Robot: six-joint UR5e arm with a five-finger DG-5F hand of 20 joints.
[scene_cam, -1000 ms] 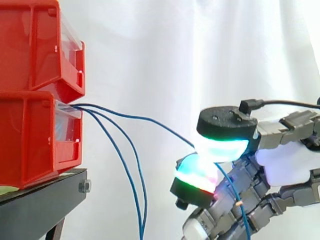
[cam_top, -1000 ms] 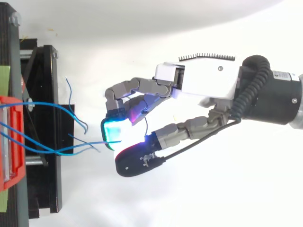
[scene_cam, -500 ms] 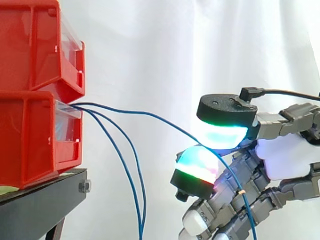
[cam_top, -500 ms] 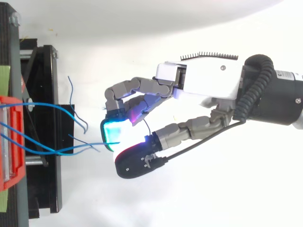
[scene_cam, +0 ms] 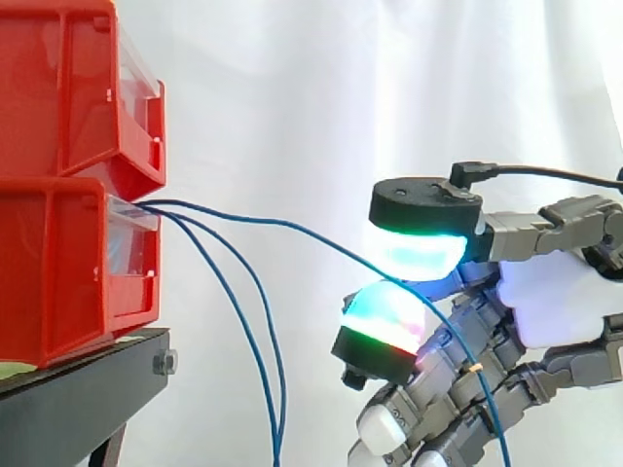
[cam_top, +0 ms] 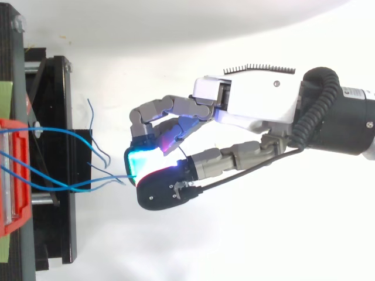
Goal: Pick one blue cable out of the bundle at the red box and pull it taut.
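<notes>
Three thin blue cables (scene_cam: 165, 212) leave the clear front of the lower red plastic bin (scene_cam: 58, 272) at the left of the side view. That bin sits under a second red bin (scene_cam: 68, 88) on a black metal stand (scene_cam: 78, 399), before a white curtain (scene_cam: 292, 97). Two of the strands droop in slack loops to the bottom edge of the frame. The third, the chosen cable (scene_cam: 292, 230), runs right in a shallow downward arc into the robot's grey-and-white hand (scene_cam: 545, 302) at the lower right.

The black-backed thumb pad (scene_cam: 419, 255) sits directly above a fingertip pad (scene_cam: 383, 321) glowing cyan and red, and the two all but meet. The chosen cable passes through the seam between them, so it looks pinched, thumb against curled finger. From there it trails down across the other fingers, which are tucked below, out of the way. From above, at mid-frame, the thumb overlaps the cyan pad, and the strand reaches it from the left.

The grip seems to be taken well out from the bin because the strands have fanned apart there. A two-pad pinch at that spot can close on one strand and leave the others hanging free. The chosen cable bows rather than running straight, so it is not yet taut. My judgement is that a pull to the right, away from the bin, is what remains. A thin strand like this could slide through rounded pads if the pinch is light.
</notes>
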